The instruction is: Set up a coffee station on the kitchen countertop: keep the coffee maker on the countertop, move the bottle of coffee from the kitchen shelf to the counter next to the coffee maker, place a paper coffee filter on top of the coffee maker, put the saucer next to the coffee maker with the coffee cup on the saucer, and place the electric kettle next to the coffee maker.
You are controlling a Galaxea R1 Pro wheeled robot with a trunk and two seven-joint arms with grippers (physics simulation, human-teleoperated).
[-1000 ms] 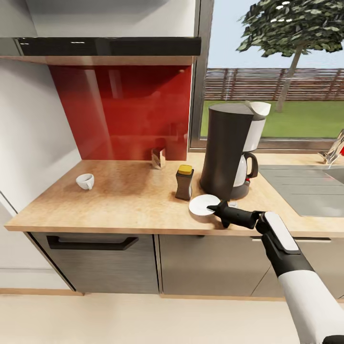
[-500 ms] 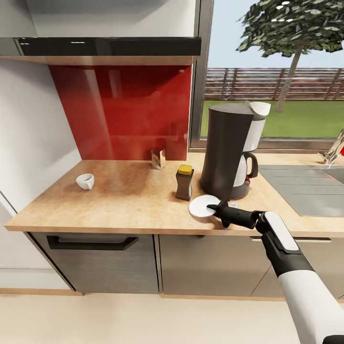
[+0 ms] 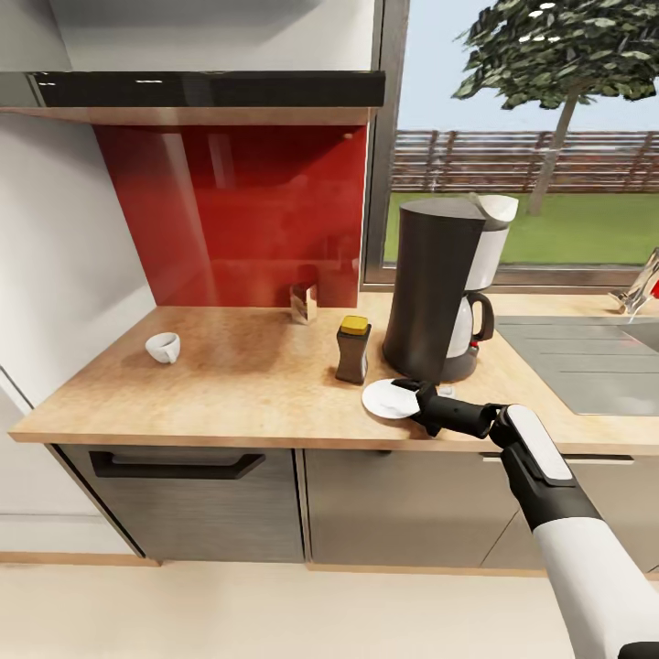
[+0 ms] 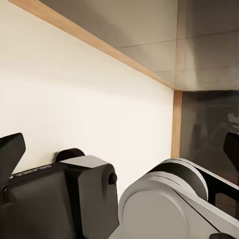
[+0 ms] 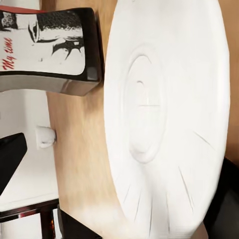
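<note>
The tall dark grey coffee maker (image 3: 437, 291) stands on the tan kitchen countertop (image 3: 229, 389), with the white paper coffee filter (image 3: 495, 208) on top of it. To its left is the brown bottle of coffee (image 3: 352, 350) (image 5: 50, 50) with its yellow cap. The white saucer (image 3: 386, 400) (image 5: 164, 114) lies flat in front of both. My right gripper (image 3: 409, 392) (image 5: 117, 179) is open at the saucer's right rim, a finger on each side. The white coffee cup (image 3: 164, 347) (image 5: 45, 137) sits far left. My left gripper (image 4: 120, 148) is open. The dark kitchen shelf (image 3: 210, 89) is bare. The electric kettle is out of view.
A small brown holder (image 3: 304, 302) stands against the red backsplash. A steel sink (image 3: 586, 357) with a tap (image 3: 641, 288) lies right of the coffee maker. Grey cabinet fronts (image 3: 183, 503) run below the counter. The left wrist view looks at pale floor and a cabinet base.
My right gripper's fingers have spread apart and let go of the saucer's rim. The saucer rests flat on the counter. Nothing else has moved.
</note>
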